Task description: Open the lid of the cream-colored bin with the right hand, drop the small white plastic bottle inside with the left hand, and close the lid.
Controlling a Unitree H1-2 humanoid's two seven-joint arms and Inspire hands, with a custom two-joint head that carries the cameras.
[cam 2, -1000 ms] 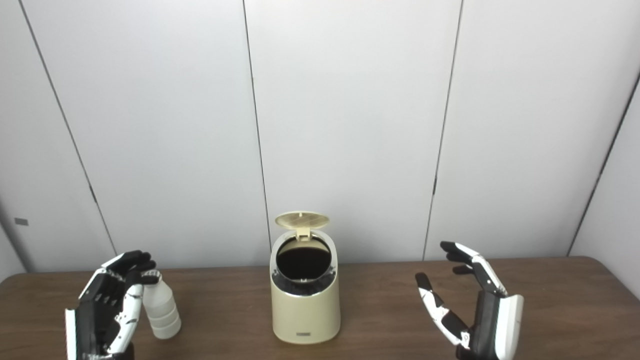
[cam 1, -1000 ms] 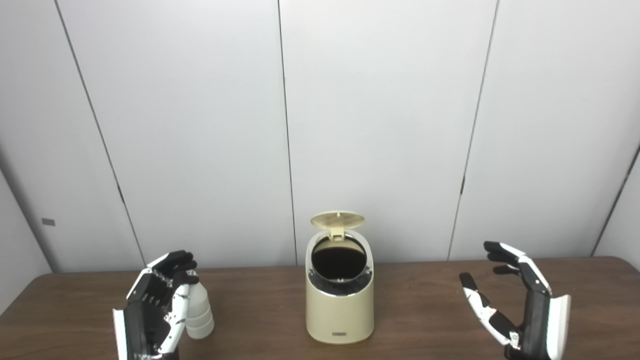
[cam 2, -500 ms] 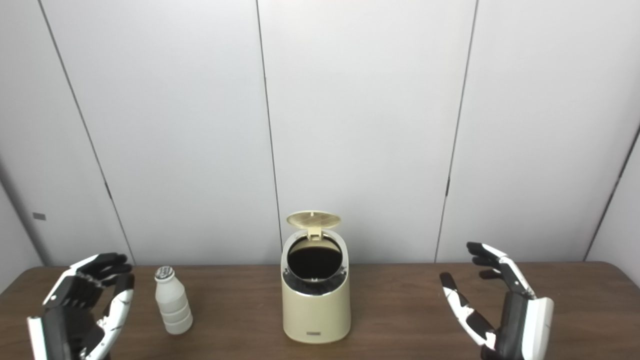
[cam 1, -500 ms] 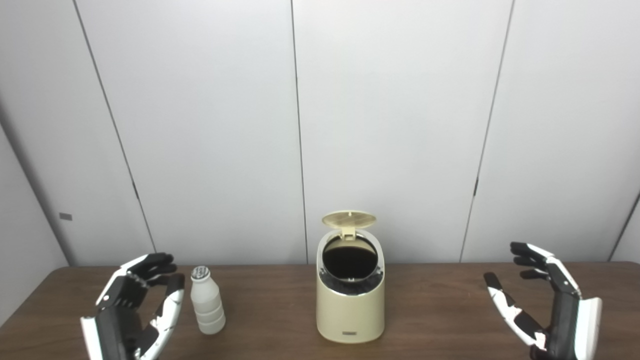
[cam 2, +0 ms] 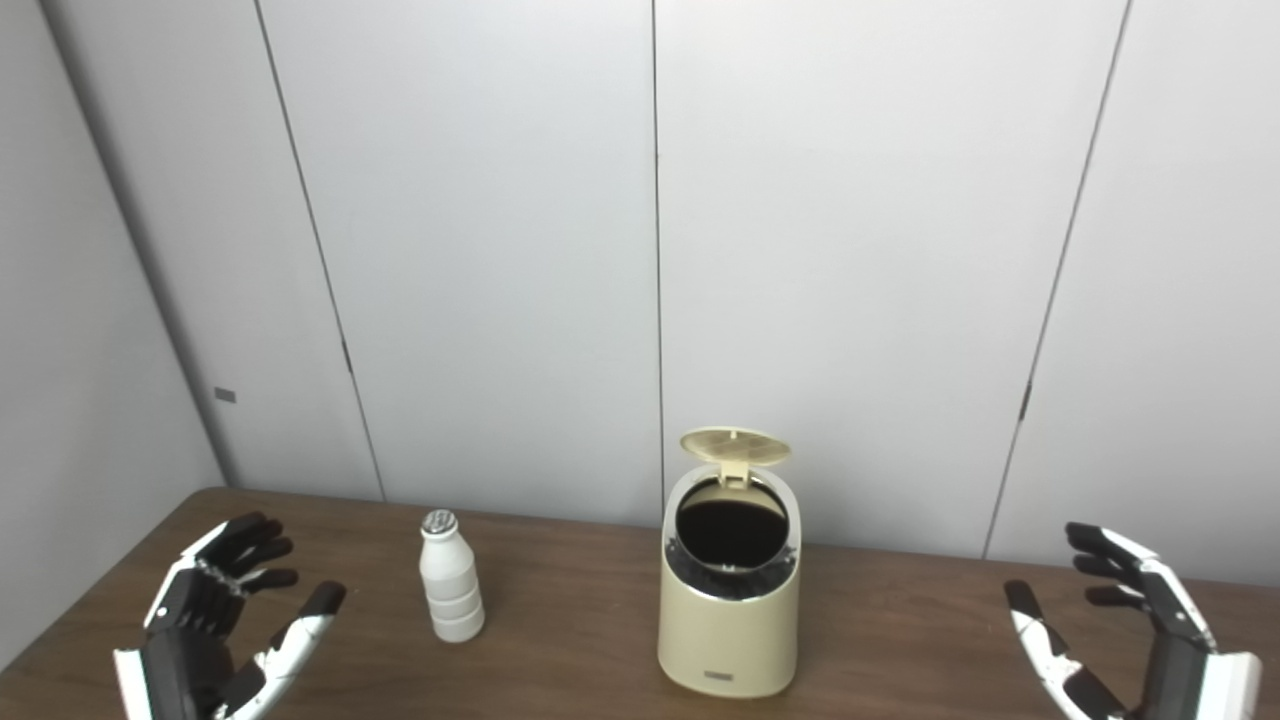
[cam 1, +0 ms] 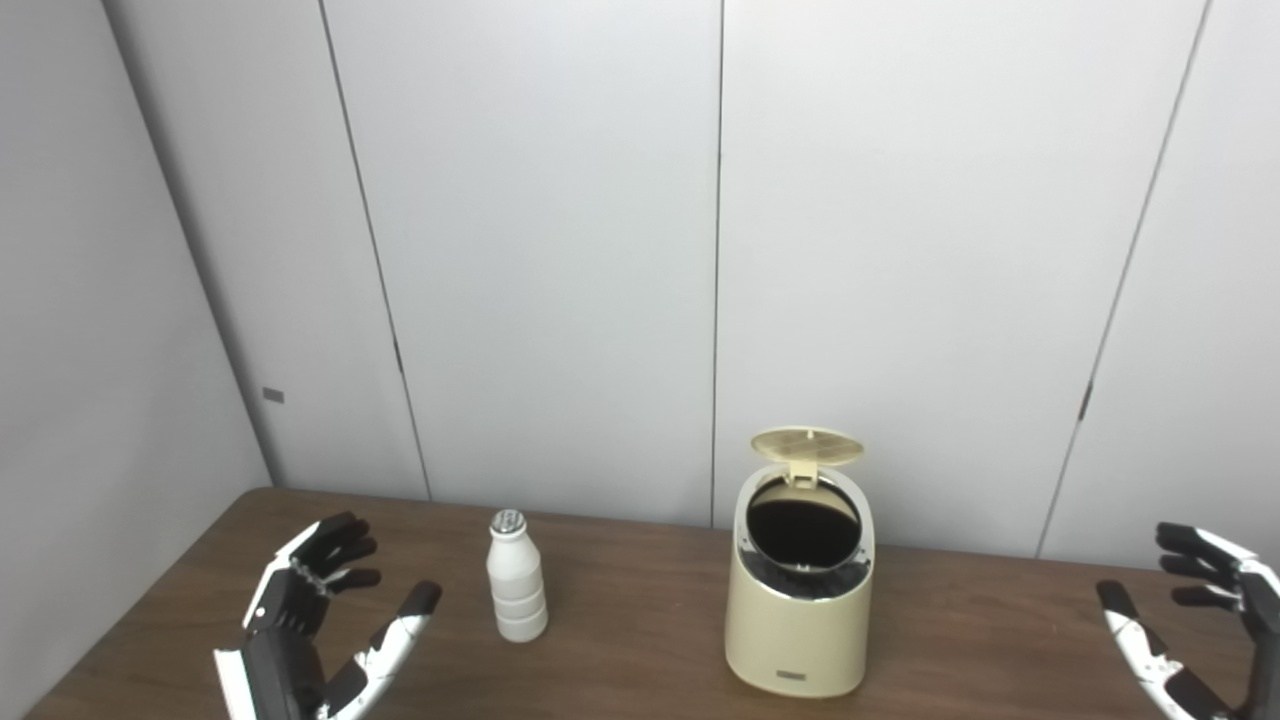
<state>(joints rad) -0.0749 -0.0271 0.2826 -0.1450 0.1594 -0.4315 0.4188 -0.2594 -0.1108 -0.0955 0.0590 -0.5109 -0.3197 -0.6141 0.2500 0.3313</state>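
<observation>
Standing upright on the table [cam 1: 640, 640], the bottle [cam 1: 517, 578] sits between the left hand [cam 1: 310, 630] and the open-lidded bin [cam 1: 798, 610]. Both hands, right hand [cam 2: 1130, 625] included, are empty with fingers spread. A sideways reach risks toppling the bottle.

From my screen I see bare desk [cam 2: 560, 660] between the left robot hand [cam 2: 215, 625] and the white bottle [cam 2: 450, 590], so the way to it is free. The bottle stands upright, well apart from the cream bin [cam 2: 728, 620], with bare wood between them. The lid [cam 2: 735, 445] stands raised at the back, so the dark mouth is reachable from above and front. The right robot hand [cam 2: 1130, 630] has bare desk toward the bin.
</observation>
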